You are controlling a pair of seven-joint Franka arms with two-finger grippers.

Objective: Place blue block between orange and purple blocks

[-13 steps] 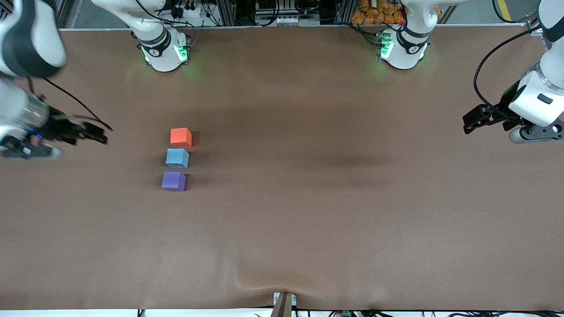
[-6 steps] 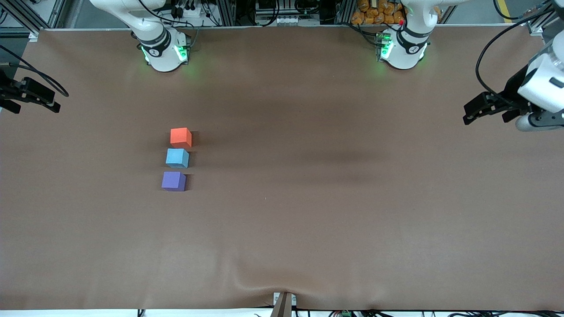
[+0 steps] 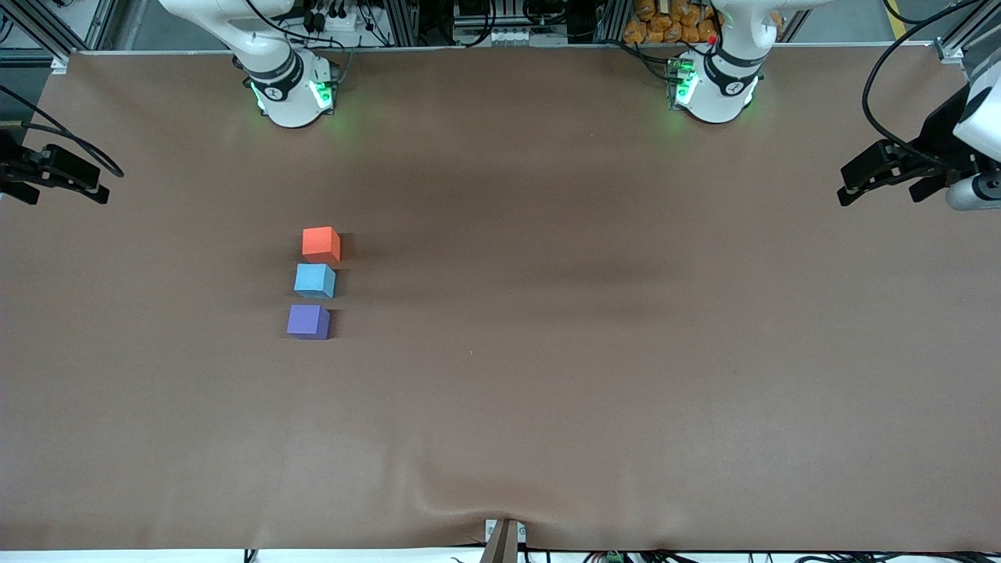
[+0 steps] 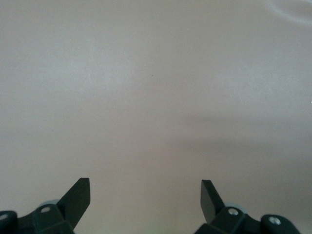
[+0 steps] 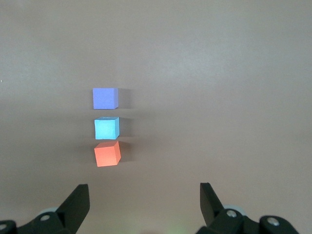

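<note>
**A:** Where does your blue block sit right now?

**B:** On the table, between the orange block and the purple block, toward the right arm's end. The three make one short line: orange farthest from the front camera, purple nearest, blue in the middle. Small gaps seem to separate them, though from this height I can't rule out that the blue one just touches the orange. It has not shifted over the last second.

**A:** And what did change?

**B:** Your arms. A second ago the right gripper hung closer to the blocks; it has since pulled back to the table edge at its own end. The left gripper has drifted a little up and outward at its end, well apart from the blocks.

**A:** Are you holding anything?

**B:** No. In the right wrist view the right gripper has its fingers spread wide with nothing between them, and all three blocks lie on the cloth below. The left gripper is likewise spread and empty over bare cloth.

**A:** So what does that mean for you?

**B:** I'd judge the placement done: the block is released in position and both arms are clearing away.
</note>
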